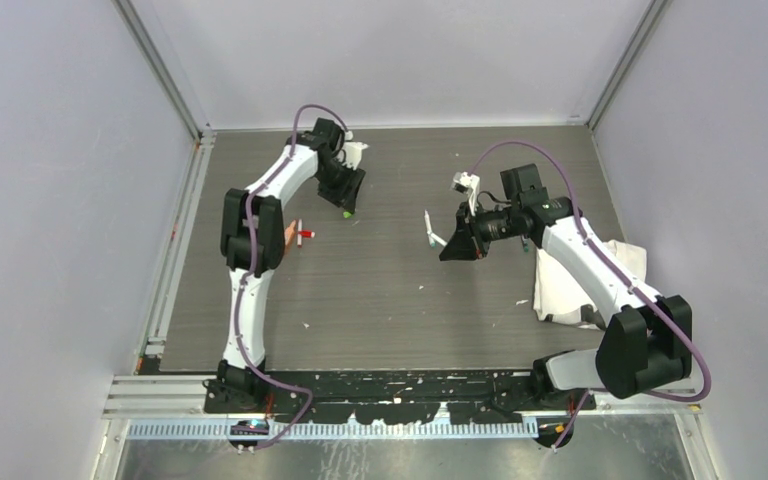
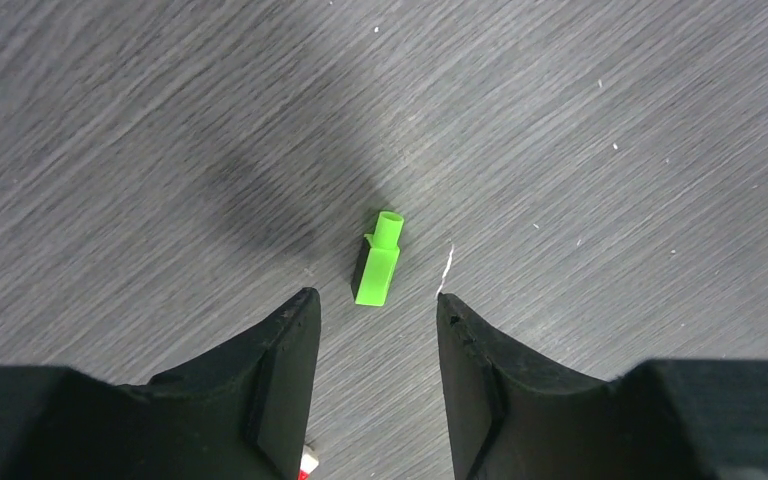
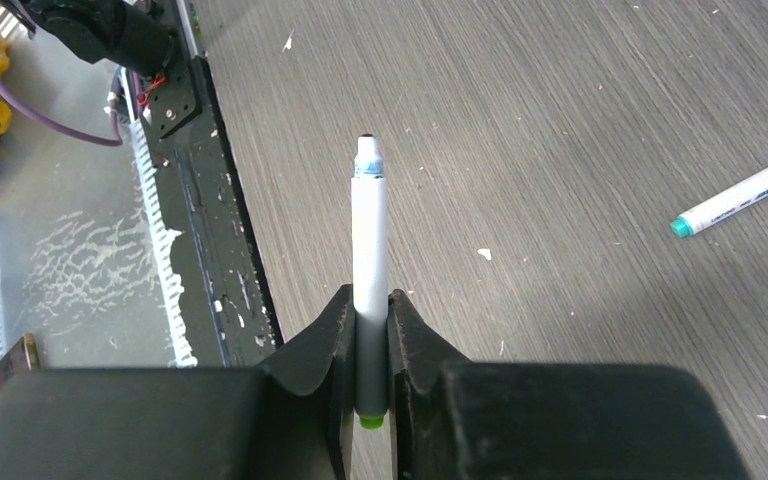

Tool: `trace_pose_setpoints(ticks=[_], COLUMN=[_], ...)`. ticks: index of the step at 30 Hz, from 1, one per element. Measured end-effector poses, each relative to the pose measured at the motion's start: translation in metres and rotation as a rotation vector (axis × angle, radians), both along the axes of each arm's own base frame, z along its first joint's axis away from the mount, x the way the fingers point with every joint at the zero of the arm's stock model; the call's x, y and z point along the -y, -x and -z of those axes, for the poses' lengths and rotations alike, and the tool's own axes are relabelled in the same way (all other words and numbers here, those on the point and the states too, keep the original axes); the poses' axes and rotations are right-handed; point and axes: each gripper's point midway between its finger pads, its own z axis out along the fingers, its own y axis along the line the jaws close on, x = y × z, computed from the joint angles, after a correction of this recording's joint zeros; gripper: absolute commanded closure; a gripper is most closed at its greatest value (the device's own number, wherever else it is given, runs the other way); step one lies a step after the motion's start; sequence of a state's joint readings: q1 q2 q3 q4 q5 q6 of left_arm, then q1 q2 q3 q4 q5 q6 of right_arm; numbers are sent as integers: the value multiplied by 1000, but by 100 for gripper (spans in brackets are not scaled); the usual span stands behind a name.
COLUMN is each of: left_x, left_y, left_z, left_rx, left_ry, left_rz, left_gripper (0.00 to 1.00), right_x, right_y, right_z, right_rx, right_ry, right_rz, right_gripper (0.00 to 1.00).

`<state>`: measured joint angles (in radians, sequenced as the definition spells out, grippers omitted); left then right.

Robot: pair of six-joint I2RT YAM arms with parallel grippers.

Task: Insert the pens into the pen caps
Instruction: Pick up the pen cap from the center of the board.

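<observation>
— Looking at the left end effector [image 2: 375, 335], what do you make of it?

— Its jaws stand apart with nothing between them. A bright green stubby plastic cap [image 2: 377, 263] lies flat on the grey wood-grain bench [image 2: 610, 150] just ahead of the fingertips. It is in line with the gap and touches neither finger.

— And seen from above?

— That arm reaches toward the far left part of the bench with its end effector pointing down. The green cap is right at its tip.

— What about the right end effector [image 3: 368, 305]?

— It is clamped on a white-barrelled marker pen [image 3: 368, 230]. The pen sticks straight out past the fingertips. Its barrel turns grey where the pads pinch it, and a small green end shows behind them. The free end has a pale blue collar and a dark point.

— Anything else lying about?

— A second white pen with a teal end [image 3: 750, 188] rests on the bench, well apart from the held one. A crumpled white cloth [image 1: 560, 290] lies under the right arm. A short white-and-red piece [image 1: 304, 236] lies beside the left arm, too small for me to tell whether it is a pen or a cap.
</observation>
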<state>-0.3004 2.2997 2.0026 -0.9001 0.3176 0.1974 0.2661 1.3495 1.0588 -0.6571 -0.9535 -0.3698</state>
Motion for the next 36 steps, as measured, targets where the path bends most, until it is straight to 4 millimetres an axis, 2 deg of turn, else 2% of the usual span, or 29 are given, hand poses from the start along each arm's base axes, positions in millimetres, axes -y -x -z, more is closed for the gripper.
trace_pose_setpoints(ticks=[11,13,18,24,36], left_x=[1,2,2,3,5], left_y=[6,5,5,3,3], left_z=[14,16,23,23,26], left_rx=[-60,-63,-78,-77,-75], left_ry=[3,5,3,4,-24], left_rz=[1,0,-2,-6,-21], left_gripper=[55,60,63,71,72], right_x=[0,0,0,0,0], right_y=[0,-1,-1,-1,-2], right_z=[7,7,7,7,8], right_rx=[-27,-26,-26,-27,-34], right_ry=[12,13,13,13,15], right_rz=[-6,-7,-8,-8,-9], right_gripper=[99,99,99,99,99])
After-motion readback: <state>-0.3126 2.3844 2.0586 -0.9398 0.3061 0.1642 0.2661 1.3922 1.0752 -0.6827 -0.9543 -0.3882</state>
